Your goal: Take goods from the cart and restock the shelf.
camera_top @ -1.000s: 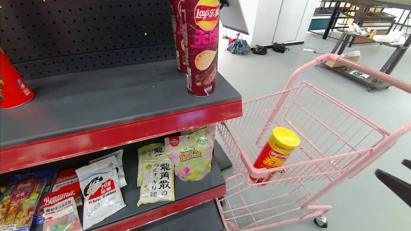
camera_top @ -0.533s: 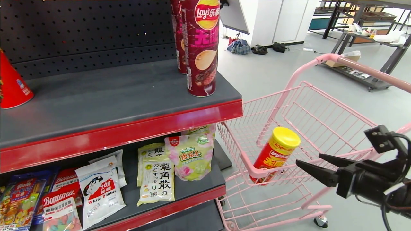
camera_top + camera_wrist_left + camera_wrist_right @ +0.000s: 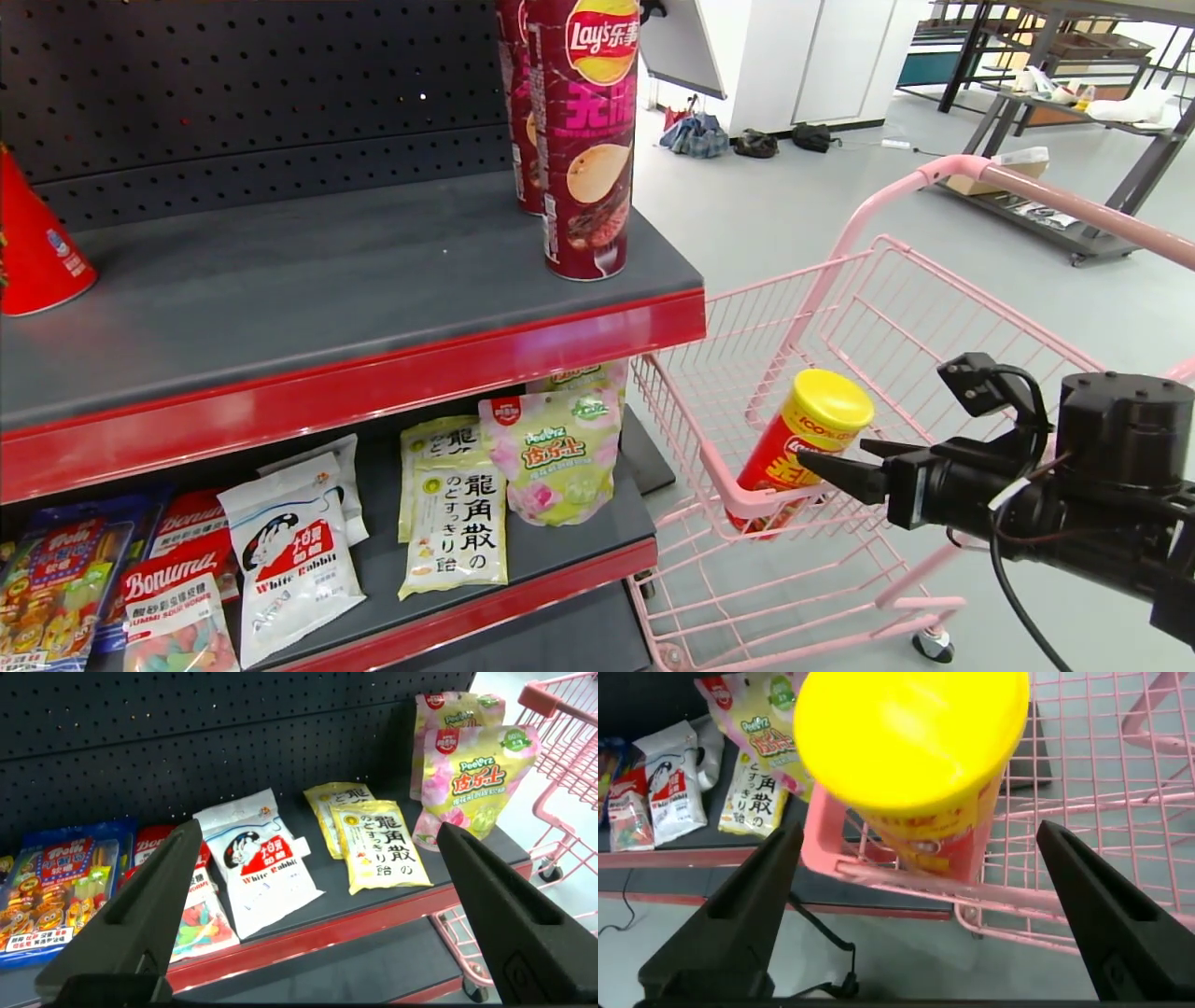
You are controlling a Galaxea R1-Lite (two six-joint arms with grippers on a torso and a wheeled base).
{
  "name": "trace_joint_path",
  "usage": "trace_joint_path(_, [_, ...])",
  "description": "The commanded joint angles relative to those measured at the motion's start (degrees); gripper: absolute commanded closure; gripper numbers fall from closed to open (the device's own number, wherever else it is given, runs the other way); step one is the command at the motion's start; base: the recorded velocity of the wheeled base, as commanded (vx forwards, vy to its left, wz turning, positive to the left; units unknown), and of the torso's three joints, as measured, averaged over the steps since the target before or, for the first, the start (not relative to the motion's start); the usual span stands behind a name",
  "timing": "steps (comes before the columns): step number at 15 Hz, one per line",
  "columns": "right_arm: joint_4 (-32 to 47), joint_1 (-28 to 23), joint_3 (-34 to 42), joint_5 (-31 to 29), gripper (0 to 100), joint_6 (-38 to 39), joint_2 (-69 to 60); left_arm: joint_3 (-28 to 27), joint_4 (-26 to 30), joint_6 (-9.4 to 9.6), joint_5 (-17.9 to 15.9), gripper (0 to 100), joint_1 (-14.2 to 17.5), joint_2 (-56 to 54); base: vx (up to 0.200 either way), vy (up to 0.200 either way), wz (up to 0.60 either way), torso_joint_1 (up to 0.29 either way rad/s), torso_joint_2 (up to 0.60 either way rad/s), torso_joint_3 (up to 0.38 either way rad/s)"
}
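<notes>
One red cylindrical crisp can with a yellow plastic lid (image 3: 794, 448) sits in the pink wire shopping cart (image 3: 1046, 198), in the basket's corner nearest the shelf. Its long axis runs steeply up and down. The lid is uppermost and, in the head view, tipped to the right of the base. Whether it leans on the wires I cannot tell.

The right tool (image 3: 829, 453) is level with the can's upper body and pointed at it. Its black fingers are spread wide. In the right wrist view the can lies between them and touches neither.

The left tool (image 3: 318, 829) is also spread wide, holds nothing, and faces the lower shelf. A white sweet bag (image 3: 262, 859), two yellow sachets (image 3: 378, 845) and pink-green pouches (image 3: 472, 770) lie there.

Two tall maroon crisp cans (image 3: 583, 140) stand upright on the dark grey upper shelf with a red front edge (image 3: 327, 280), near its cart-side end.
</notes>
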Motion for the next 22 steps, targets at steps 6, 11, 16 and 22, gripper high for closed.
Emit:
trace_joint_path(6, [-2.1, 0.0, -5.8, 0.0, 0, 0.4, 9.0, 0.0, 0.0, 0.0, 0.0, 0, 0.0, 0.1, 0.0, 0.0, 0.0, 0.0, 0.0, 0.0])
trace_joint_path(11, [-10.5, -0.3, -5.9, 0.0, 0, 0.4, 15.4, 0.0, 0.0, 0.09, 0.0, 0, 0.0, 0.1, 0.0, 0.0, 0.0, 0.0, 0.0, 0.0])
trace_joint_path(16, [-11.3, -0.1, -6.7, -0.2, 100, 0.9, 16.2, 0.0, 0.0, 0.09, 0.0, 0, 0.0, 0.1, 0.0, 0.0, 0.0, 0.0, 0.0, 0.0])
trace_joint_path(22, [-10.7, 0.0, -13.2, -0.3, 100, -1.0, 11.5, 0.0, 0.0, 0.09, 0.0, 0, 0.0, 0.1, 0.0, 0.0, 0.0, 0.0, 0.0, 0.0])
